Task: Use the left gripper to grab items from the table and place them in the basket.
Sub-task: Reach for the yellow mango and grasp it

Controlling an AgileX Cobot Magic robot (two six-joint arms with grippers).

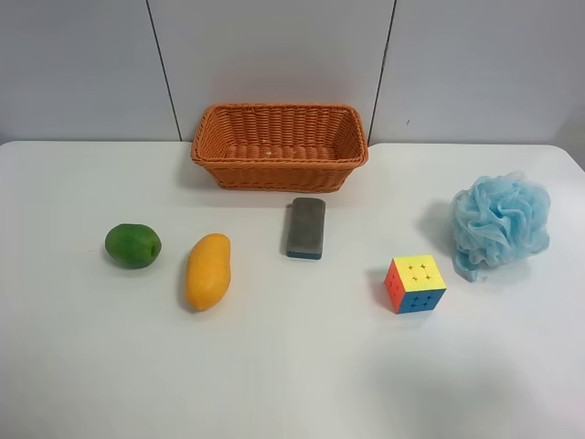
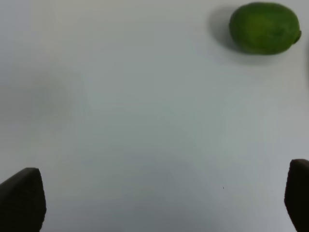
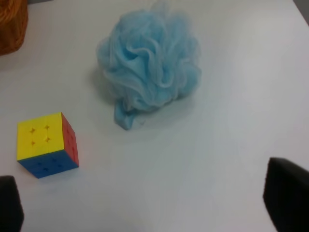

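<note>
The orange wicker basket (image 1: 279,144) stands at the back middle of the white table (image 1: 292,366) and holds nothing I can see. In front of it lie a green fruit (image 1: 132,245), a yellow-orange mango (image 1: 208,271), a grey block with a blue base (image 1: 305,228), a puzzle cube (image 1: 415,283) and a light-blue bath puff (image 1: 500,222). Neither arm shows in the exterior high view. My left gripper (image 2: 159,205) is open over bare table, the green fruit (image 2: 264,28) well ahead of it. My right gripper (image 3: 149,205) is open, with the cube (image 3: 46,144) and puff (image 3: 150,67) ahead.
A grey panelled wall (image 1: 274,55) rises behind the table's far edge. A corner of the basket (image 3: 10,24) shows in the right wrist view.
</note>
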